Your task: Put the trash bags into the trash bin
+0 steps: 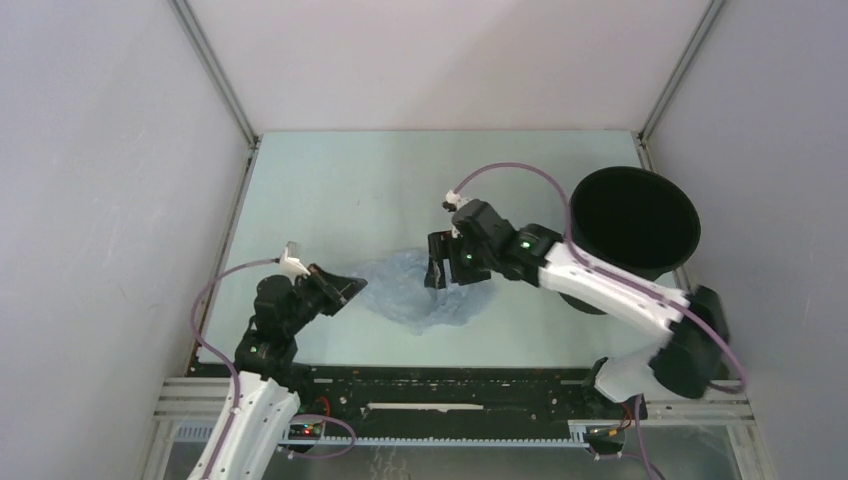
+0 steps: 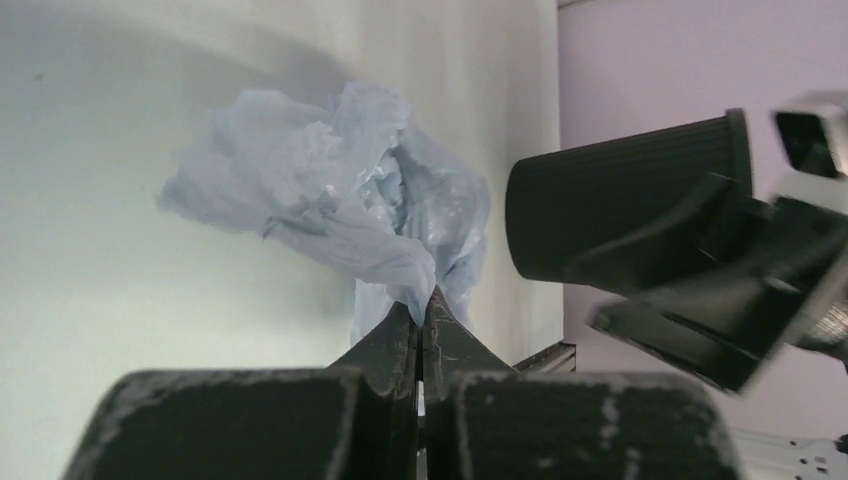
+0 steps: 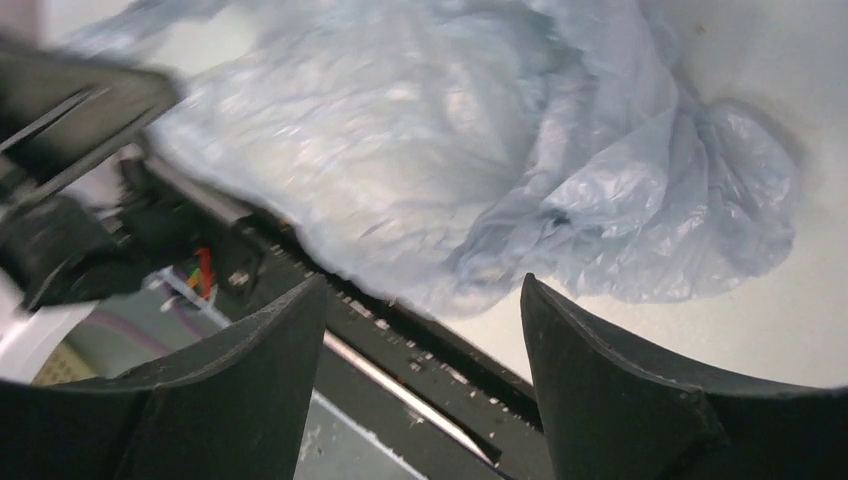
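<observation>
One trash bag (image 1: 425, 298) lies crumpled on the table (image 1: 330, 180), toward the near edge and between our two arms. We find our left gripper (image 1: 347, 290) at the bag's left fringe. In the left wrist view its fingers (image 2: 392, 345) are pressed together with no gap, and a twisted fold of the trash bag (image 2: 330, 190) runs right into their tips, so we have it pinched there. Our right gripper (image 1: 446, 272) hangs over the bag's far right part, jaws spread wide and holding nothing. From the right wrist, the trash bag (image 3: 450, 150) fills the space beyond the two fingers (image 3: 600, 380), and we cannot tell whether they touch it. We see the trash bin (image 1: 650, 268) standing upright at the right side of the table, mouth up, just behind our right forearm and apart from the bag. From the left wrist, the trash bin (image 2: 620, 210) shows dark beyond the bag.
</observation>
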Available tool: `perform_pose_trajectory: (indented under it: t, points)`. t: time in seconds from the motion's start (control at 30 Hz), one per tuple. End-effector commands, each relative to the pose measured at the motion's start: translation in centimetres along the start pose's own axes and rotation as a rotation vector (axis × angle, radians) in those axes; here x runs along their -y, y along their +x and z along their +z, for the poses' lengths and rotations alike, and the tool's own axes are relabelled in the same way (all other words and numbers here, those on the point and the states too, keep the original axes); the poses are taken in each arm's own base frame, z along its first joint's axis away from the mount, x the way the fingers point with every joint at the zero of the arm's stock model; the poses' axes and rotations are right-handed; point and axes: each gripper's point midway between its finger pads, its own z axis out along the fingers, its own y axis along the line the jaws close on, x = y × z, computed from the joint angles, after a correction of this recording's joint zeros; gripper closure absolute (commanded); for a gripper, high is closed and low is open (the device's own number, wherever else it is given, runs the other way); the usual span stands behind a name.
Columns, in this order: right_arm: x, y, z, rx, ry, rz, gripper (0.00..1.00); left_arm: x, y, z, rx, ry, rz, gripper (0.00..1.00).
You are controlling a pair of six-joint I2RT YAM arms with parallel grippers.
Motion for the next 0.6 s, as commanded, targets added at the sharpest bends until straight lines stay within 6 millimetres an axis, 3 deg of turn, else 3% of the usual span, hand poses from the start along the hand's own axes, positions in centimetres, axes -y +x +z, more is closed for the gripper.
perform_pose_trajectory:
  t: [0.0, 0.2, 0.27, 0.33, 0.43, 0.53, 0.57]
  points:
    - [3.6, 1.4, 4.0, -0.125, 0.167, 0.184, 0.21, -1.9, 1.7, 0.1, -0.053, -0.043, -0.066, 1.00]
    - [5.9, 5.4, 7.4, -0.253, 0.350, 0.280, 0.24, -4.1, 4.0, -0.2, -0.133, -0.109, -0.103, 1.00]
    - [6.8, 5.9, 8.2, -0.262, 0.392, 0.290, 0.24, -4.4, 4.6, -0.2, -0.156, -0.107, -0.112, 1.00]
    - [7.0, 5.6, 9.0, -0.251, 0.386, 0.301, 0.37, -4.8, 5.1, -0.4, -0.171, -0.118, -0.112, 1.00]
    - [7.3, 3.8, 9.1, -0.198, 0.396, 0.296, 0.77, -5.2, 5.4, -0.6, -0.177, -0.133, -0.115, 1.00]
    - [7.1, 0.6, 6.4, -0.116, 0.419, 0.204, 1.00, -5.3, 5.2, -0.9, -0.170, -0.158, -0.122, 1.00]
    - [6.5, -0.3, 5.4, -0.097, 0.389, 0.169, 1.00, -5.2, 5.1, -0.9, -0.164, -0.158, -0.120, 1.00]
